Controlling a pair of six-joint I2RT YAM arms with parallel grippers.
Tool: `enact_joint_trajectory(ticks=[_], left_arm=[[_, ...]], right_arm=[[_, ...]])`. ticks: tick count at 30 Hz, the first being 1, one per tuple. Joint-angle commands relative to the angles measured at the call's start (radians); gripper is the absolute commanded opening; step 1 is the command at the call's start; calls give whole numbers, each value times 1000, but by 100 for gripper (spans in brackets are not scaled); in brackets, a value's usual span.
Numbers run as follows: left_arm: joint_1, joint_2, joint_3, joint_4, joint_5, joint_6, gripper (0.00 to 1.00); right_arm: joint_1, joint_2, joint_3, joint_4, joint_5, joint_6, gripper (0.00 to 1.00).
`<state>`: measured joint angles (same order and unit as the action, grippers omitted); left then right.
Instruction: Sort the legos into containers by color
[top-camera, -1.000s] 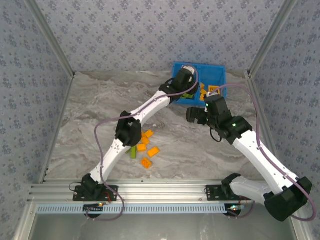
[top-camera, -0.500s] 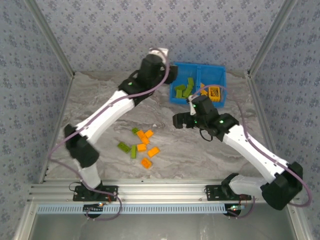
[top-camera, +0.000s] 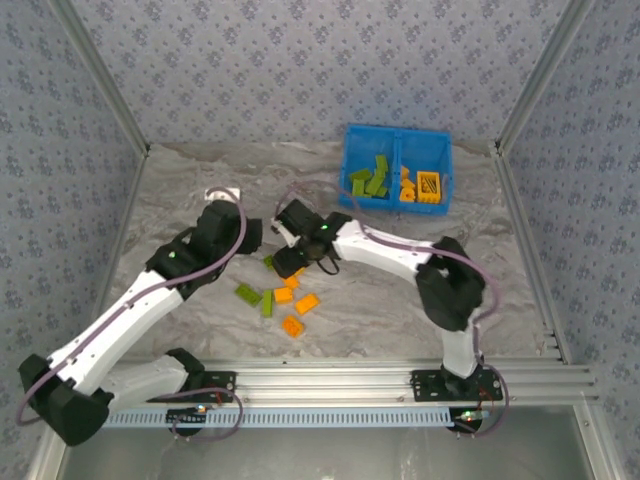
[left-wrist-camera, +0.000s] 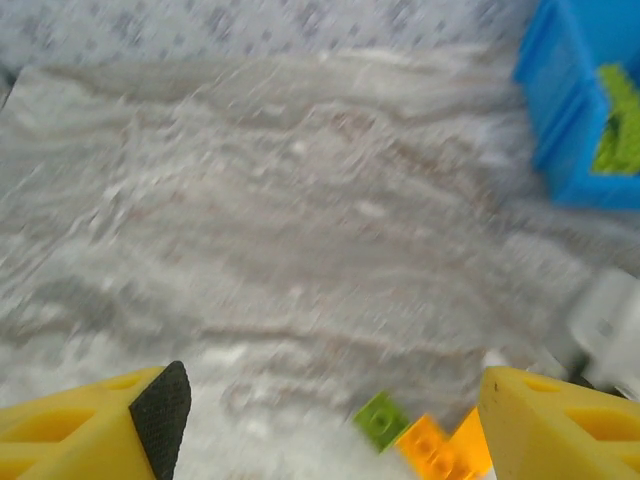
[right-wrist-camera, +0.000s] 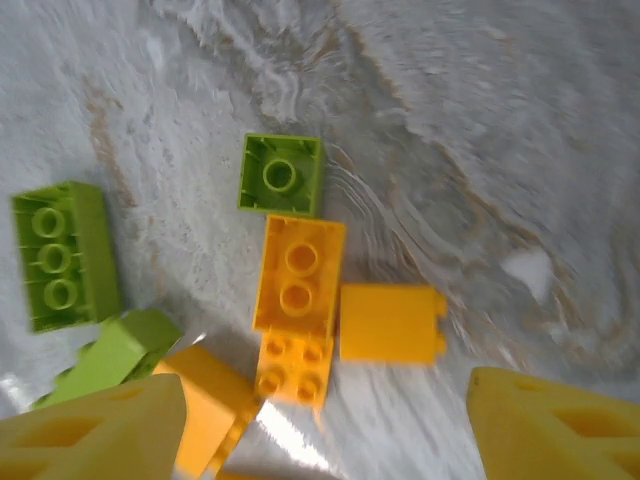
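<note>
Legos (top-camera: 283, 295) not yet sorted lie in a loose cluster on the marbled table (top-camera: 180, 190), at the lower centre of the top view. The blue bin (top-camera: 395, 131) stands at the far edge, upper right, with green bricks (top-camera: 368, 181) in its left compartment and orange bricks (top-camera: 420, 186) in its right. The right arm (top-camera: 385, 250) folds at the elbow and reaches leftward across the centre, its wrist over the cluster's upper end. The right gripper (right-wrist-camera: 325, 420) points down at the bricks, fingers apart and holding nothing. In the wrist view a green square brick (right-wrist-camera: 281, 175) lies just above an orange two-stud brick (right-wrist-camera: 298, 272). The left arm (top-camera: 130, 310) runs up from the lower left, its wrist just left of the cluster. The left gripper (left-wrist-camera: 325, 410) has its fingers spread wide and empty. Open table lies left, beyond and right of the cluster. The two wrists stand near each other.
</note>
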<state>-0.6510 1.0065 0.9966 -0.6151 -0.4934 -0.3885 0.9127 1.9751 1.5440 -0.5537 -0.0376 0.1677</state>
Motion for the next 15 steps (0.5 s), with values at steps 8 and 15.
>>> enact_joint_trajectory(ticks=[8, 15], left_arm=[[26, -109, -88, -100, -103, -72, 95], [25, -42, -58, -83, -96, -62, 99]], right_arm=[[42, 255, 214, -161, 122, -22, 52], [45, 281, 215, -167, 107, 5, 48]])
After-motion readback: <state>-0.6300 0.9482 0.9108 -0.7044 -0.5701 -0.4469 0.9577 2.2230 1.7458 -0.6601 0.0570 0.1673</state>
